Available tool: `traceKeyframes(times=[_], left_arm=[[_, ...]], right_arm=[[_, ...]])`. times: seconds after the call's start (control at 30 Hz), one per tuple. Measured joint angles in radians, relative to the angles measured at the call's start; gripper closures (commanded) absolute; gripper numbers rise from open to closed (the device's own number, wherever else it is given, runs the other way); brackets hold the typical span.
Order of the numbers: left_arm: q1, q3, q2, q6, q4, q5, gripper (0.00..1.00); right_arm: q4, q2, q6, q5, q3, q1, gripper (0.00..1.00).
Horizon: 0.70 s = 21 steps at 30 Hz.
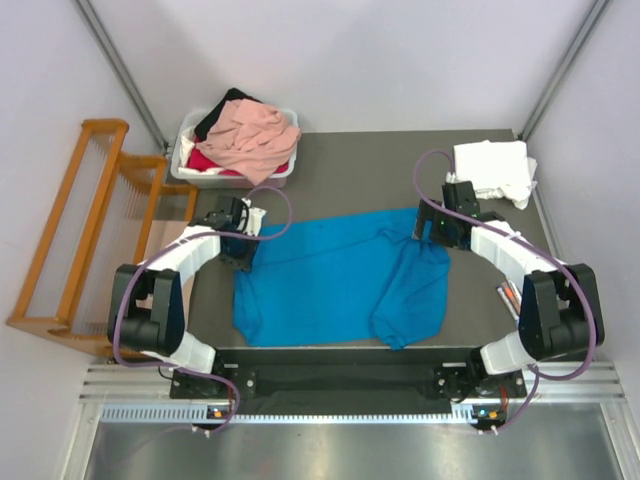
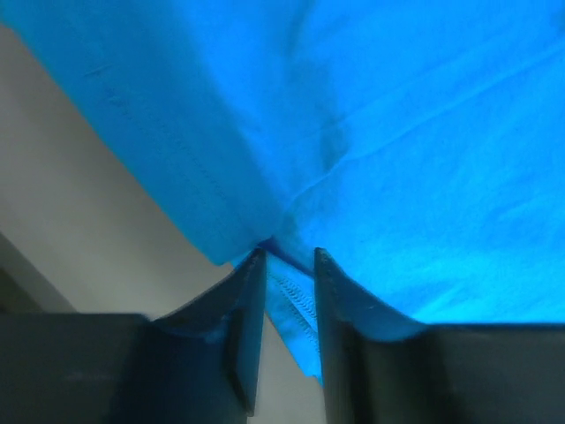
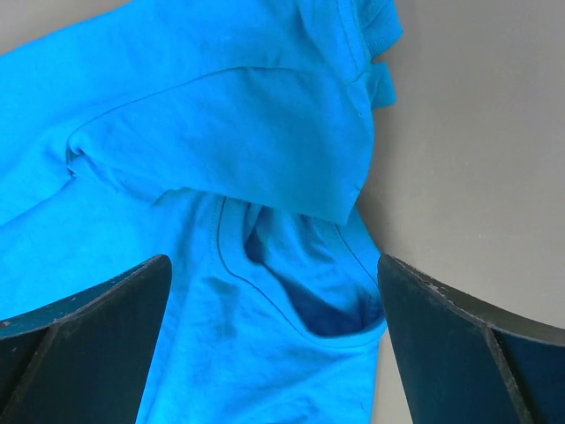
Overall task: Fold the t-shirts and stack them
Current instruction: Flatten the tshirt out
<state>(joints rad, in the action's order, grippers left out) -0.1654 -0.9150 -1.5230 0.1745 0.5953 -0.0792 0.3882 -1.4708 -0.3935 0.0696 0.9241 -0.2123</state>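
Observation:
A bright blue t-shirt (image 1: pixel 330 285) lies spread on the grey table, its right side folded over toward the front. My left gripper (image 1: pixel 243 262) sits at the shirt's back left corner. In the left wrist view its jaws (image 2: pixel 289 254) stand a narrow gap apart, with a stitched hem of the blue t-shirt (image 2: pixel 397 132) lying loose between them. My right gripper (image 1: pixel 432 235) hovers over the shirt's back right part. In the right wrist view it (image 3: pixel 272 261) is wide open above the collar of the blue t-shirt (image 3: pixel 221 132), holding nothing. A folded white t-shirt (image 1: pixel 492 165) rests at the back right.
A white tub (image 1: pixel 230 180) at the back left holds a salmon-pink t-shirt (image 1: pixel 255 135) heaped over red and black cloth. A wooden slatted rack (image 1: pixel 90 230) stands left of the table. A small object (image 1: pixel 508 297) lies by the right arm.

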Motion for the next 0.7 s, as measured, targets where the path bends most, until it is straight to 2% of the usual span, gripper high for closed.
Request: traceKeyframes(times=[0.07,0.17,0.4,0.7], left_arm=[[0.018,-0.003,0.001,-0.007,-0.003,-0.007,0.47],[0.066,-0.007,0.015,-0.02,-0.016,-0.02,0.43],[0.178,-0.016,0.043,-0.027,-0.043,-0.071,0.44],[0.192,-0.021,0.042,-0.035,-0.047,-0.134,0.47]], right_arm=[[-0.002,0.0,-0.001,-0.003,0.0,0.0,0.0],[-0.007,0.0,-0.005,-0.015,0.0,0.0,0.0],[-0.011,-0.019,-0.011,-0.045,0.0,0.0,0.0],[-0.014,-0.042,-0.014,-0.057,0.0,0.0,0.0]])
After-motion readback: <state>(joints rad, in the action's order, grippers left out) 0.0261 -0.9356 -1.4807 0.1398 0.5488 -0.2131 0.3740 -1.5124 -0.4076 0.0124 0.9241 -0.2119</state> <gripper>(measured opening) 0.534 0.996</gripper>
